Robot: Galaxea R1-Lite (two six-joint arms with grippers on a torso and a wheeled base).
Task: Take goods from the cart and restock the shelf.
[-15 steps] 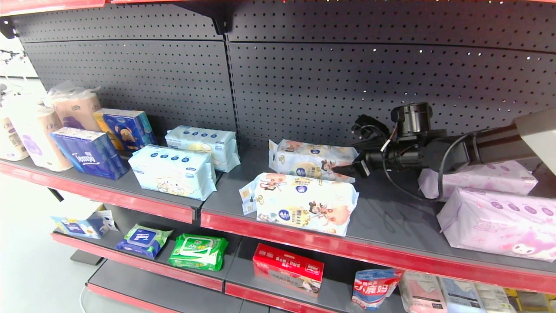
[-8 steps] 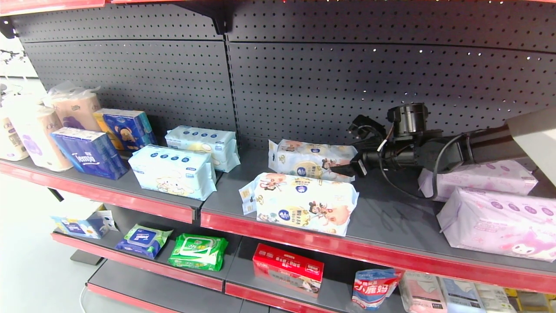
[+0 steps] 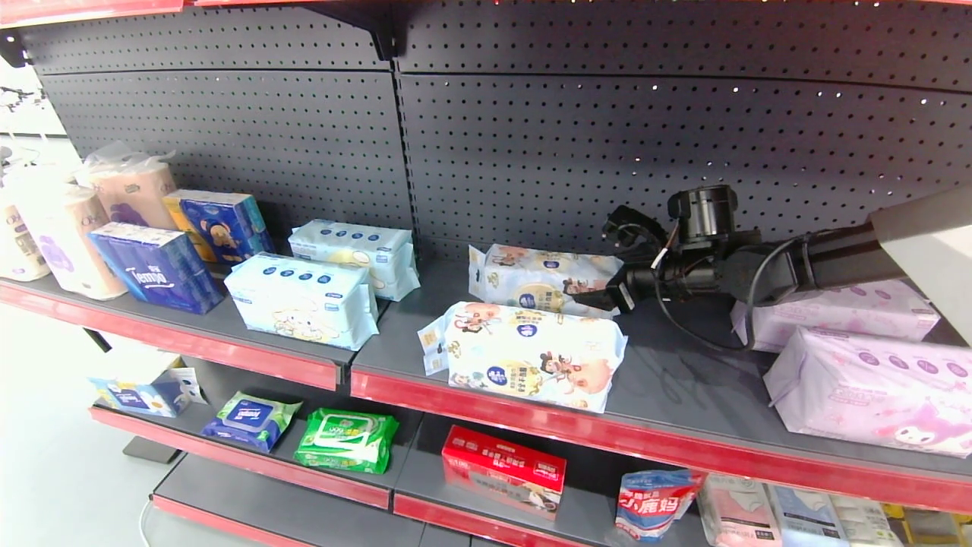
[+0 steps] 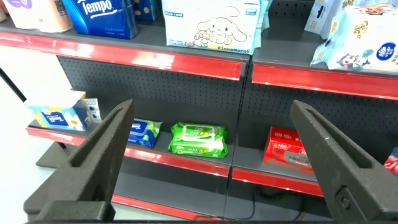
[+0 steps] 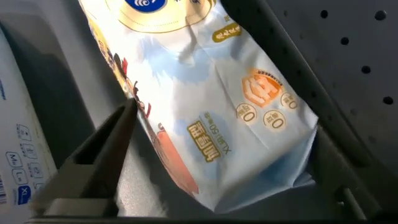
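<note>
On the dark shelf before pegboard, the right tool straddles the far tissue pack, spread; left tool gapes.

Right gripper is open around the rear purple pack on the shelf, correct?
Not purple: the right gripper is open around the rear white cartoon pack on the shelf. The right wrist view shows that pack between its fingers.
</note>
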